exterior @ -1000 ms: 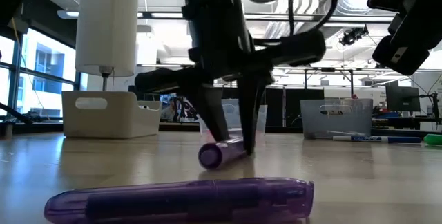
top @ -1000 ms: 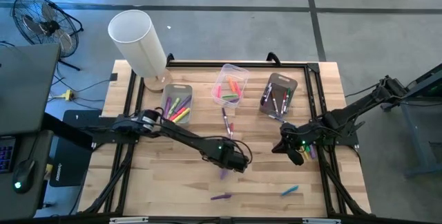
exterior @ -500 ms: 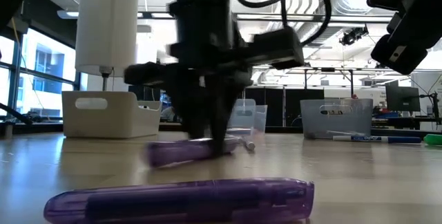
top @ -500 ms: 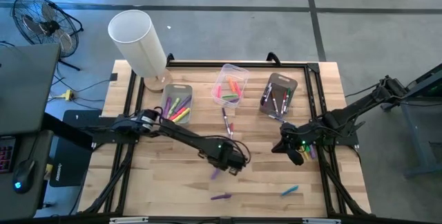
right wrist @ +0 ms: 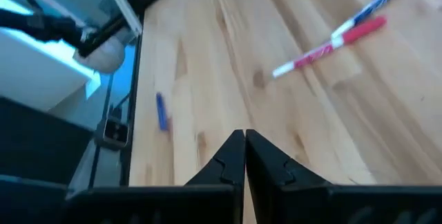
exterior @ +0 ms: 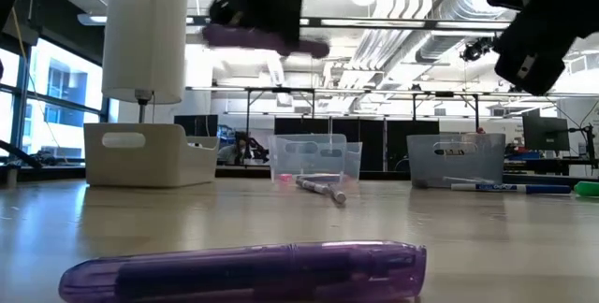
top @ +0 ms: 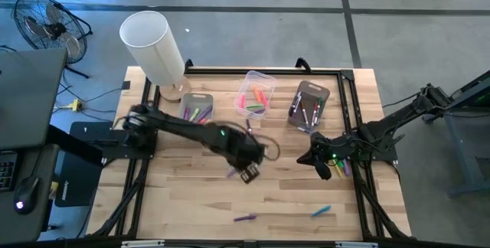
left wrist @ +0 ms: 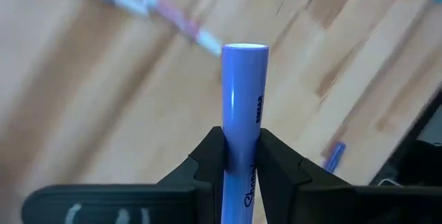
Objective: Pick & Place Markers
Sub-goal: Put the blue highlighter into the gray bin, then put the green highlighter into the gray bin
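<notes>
Purple capped marker pen (left wrist: 243,106) clamped in left gripper (top: 246,173), frame centre, above wooden table (top: 184,202) | right gripper (right wrist: 244,156) clenched empty, right of centre.

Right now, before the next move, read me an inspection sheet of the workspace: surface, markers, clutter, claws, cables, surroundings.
Surface: wooden table inside a black frame.
Job's things: purple marker lifted off the table in the left claw; another purple marker and a blue marker lie near the front edge; more markers sit in three bins at the back.
Clutter: white lamp at the back left corner.
Claws: left claw shut on the purple marker over mid-table; right claw shut, empty, by the right edge.
Cables: loose cables on the floor near the fan.
Surroundings: fan on the floor at left; concrete floor.
</notes>
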Controlling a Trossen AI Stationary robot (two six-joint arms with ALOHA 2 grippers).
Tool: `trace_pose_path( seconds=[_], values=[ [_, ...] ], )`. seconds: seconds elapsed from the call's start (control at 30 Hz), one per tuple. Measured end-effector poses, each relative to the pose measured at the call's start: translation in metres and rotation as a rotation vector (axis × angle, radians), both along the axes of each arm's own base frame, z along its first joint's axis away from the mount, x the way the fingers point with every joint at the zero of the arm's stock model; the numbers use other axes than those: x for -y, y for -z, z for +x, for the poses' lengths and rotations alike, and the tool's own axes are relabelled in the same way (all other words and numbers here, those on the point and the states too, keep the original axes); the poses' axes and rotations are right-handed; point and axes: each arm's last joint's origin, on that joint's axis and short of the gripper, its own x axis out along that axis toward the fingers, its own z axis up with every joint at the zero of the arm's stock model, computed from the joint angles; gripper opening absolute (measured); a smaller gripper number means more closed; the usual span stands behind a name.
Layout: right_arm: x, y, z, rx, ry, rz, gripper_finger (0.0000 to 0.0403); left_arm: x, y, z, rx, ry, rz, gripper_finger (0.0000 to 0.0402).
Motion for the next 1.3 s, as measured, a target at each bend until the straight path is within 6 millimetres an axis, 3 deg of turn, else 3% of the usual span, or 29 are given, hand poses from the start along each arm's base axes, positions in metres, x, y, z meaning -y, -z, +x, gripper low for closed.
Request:
trace_pose_path(
  seconds=[0.17,0.23,0.33,0.43,0.63,0.73,0.87,1.13,1.3],
  values=[
    [0.001,-0.005,0.004,0.073,0.080,-0.009,0.0001,-0.049,-0.036,-0.030,-0.043,0.044,0.142,0.0055],
    [0.002,-0.007,0.005,0.098,0.128,0.003,0.0002,-0.069,-0.041,-0.041,-0.071,0.052,0.188,0.0055],
    [0.004,-0.007,0.006,0.107,0.202,0.016,0.0001,-0.095,-0.038,-0.054,-0.072,0.063,0.215,0.0055],
    [0.005,-0.007,0.006,0.112,0.260,0.031,0.0001,-0.119,-0.028,-0.080,-0.119,0.030,0.222,0.0055],
    [0.007,-0.008,0.006,0.126,0.332,0.037,0.0001,-0.158,0.011,-0.121,-0.055,-0.103,0.165,0.0055],
    [0.008,-0.008,0.006,0.137,0.381,0.036,0.0001,-0.167,0.031,-0.141,-0.048,-0.200,0.137,0.0055],
    [0.008,-0.008,0.006,0.141,0.405,0.035,0.0001,-0.175,0.049,-0.153,-0.079,-0.328,0.121,0.0067],
    [0.008,-0.007,0.007,0.136,0.401,0.041,0.0001,-0.175,0.054,-0.155,-0.089,-0.388,0.097,0.0244],
    [0.008,-0.007,0.007,0.133,0.364,0.000,0.0001,-0.166,0.045,-0.152,-0.020,-0.456,0.075,0.0290]
  ],
)
